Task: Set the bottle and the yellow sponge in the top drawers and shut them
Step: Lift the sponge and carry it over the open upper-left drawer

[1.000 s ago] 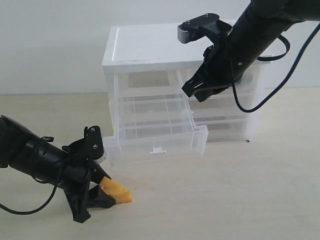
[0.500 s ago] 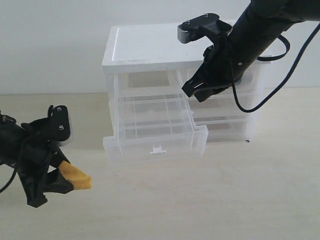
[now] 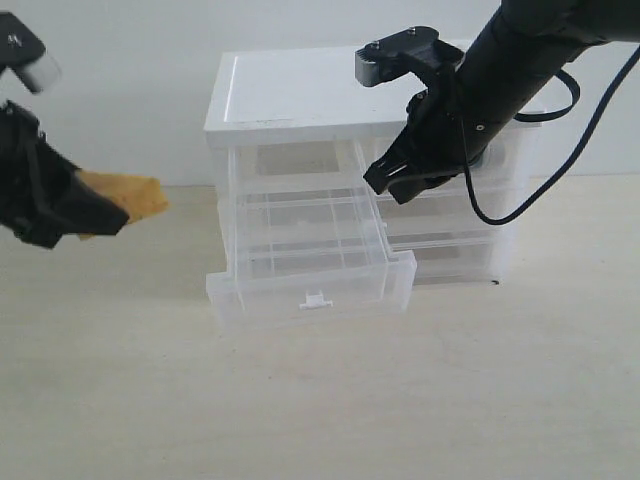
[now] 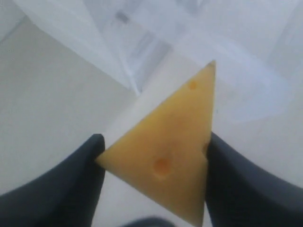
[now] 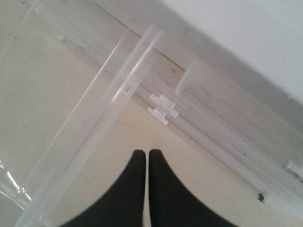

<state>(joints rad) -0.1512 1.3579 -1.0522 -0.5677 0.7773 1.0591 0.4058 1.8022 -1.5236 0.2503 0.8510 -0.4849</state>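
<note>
The left tool (image 3: 98,207) grips the yellow sponge (image 3: 128,196) high at far left, wedge tip aimed rightward toward the pulled-out top drawer (image 3: 262,293), which sits lower.

A pale beige tabletop (image 3: 420,400) fills the exterior view from 3 o'clock round through 6 to 9 o'clock, meeting a plain white wall (image 3: 140,90) that runs across 12 o'clock. A small plastic cabinet (image 3: 290,95) with a white top stands near the wall, just toward 12 from centre. Soft, even light leaves only faint shadows.
</note>
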